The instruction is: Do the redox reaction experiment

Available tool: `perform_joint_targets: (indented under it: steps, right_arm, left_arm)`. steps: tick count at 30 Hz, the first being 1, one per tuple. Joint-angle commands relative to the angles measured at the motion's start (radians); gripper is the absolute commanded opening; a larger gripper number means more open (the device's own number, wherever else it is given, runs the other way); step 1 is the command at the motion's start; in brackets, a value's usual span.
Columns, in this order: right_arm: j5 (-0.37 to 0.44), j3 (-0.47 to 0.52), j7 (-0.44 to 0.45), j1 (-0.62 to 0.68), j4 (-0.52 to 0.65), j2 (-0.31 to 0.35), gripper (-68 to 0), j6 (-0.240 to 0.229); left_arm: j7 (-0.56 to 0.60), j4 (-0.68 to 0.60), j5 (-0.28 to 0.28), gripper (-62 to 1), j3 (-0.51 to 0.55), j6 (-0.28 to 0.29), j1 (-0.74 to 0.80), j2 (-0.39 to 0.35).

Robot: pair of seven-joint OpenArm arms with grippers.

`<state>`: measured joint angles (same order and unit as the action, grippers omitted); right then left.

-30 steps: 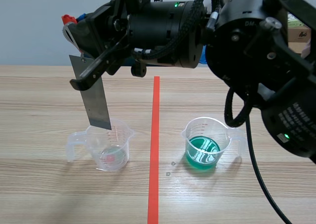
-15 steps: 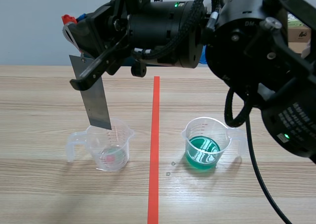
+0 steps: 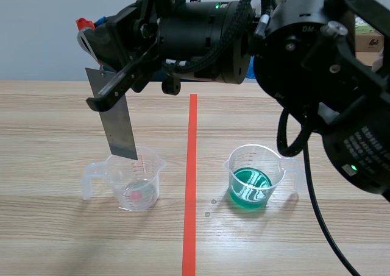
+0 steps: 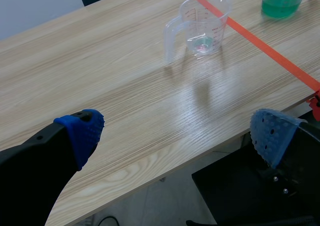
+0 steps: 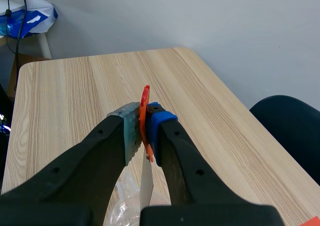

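Above the clear measuring cup (image 3: 135,181), left of the orange-red tape line (image 3: 191,184), you have the metal strip (image 3: 119,120) hanging nearly upright, its lower end at the cup's mouth, hung from an orange-red holder pinched by the right gripper (image 3: 100,87), whose arm reaches across from the right. Your right wrist view alone shows that grip close up: both pads pressed on the thin orange-red holder (image 5: 144,99), the strip hanging below them. Your left wrist view shows what the scene view hides: the left gripper (image 4: 176,133) spread wide with nothing in it, at the bench (image 4: 100,76) edge, well short of the clear cup and the cup of green liquid (image 3: 253,177) beyond the tape.
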<state>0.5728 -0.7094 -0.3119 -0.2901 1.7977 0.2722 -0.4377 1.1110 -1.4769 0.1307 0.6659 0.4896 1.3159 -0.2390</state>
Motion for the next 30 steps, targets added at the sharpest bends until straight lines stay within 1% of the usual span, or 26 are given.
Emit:
perform_joint_targets:
  steps: [1, 6, 15, 19, 25, 26, 28, 30]
  right_arm:
    - [0.006, -0.003, 0.019, -0.023, 0.009, -0.001, -66.9, 0.003]
    - [0.001, -0.006, 0.044, -0.022, -0.012, -0.001, -66.9, 0.003]
    - [-0.036, -0.029, 0.113, -0.022, -0.103, -0.001, -66.9, -0.001]
    - [-0.055, -0.043, 0.153, -0.022, -0.148, -0.001, -66.9, -0.002]
    - [-0.106, -0.066, 0.228, -0.023, -0.213, -0.001, -66.9, -0.005]
    - [-0.107, -0.071, 0.237, -0.023, -0.225, -0.001, -66.9, -0.010]
    - [-0.129, -0.077, 0.262, -0.023, -0.250, -0.003, -66.9, -0.047]
    - [-0.157, -0.084, 0.282, -0.023, -0.277, -0.007, -66.9, -0.061]
  left_arm:
    - [0.015, -0.008, -0.013, 1.4, 0.004, -0.002, 0.001, -0.003]
    - [0.015, -0.008, -0.013, 1.4, 0.004, -0.002, 0.001, -0.003]
    - [0.015, -0.008, -0.013, 1.4, 0.004, -0.002, 0.001, -0.003]
    - [0.015, -0.008, -0.013, 1.4, 0.004, -0.002, 0.001, -0.003]
    - [0.015, -0.008, -0.013, 1.4, 0.004, -0.002, 0.001, -0.003]
    - [0.015, -0.008, -0.013, 1.4, 0.004, -0.002, 0.001, -0.003]
    - [0.015, -0.008, -0.013, 1.4, 0.004, -0.002, 0.001, -0.003]
    - [0.015, -0.008, -0.013, 1.4, 0.004, -0.002, 0.001, -0.003]
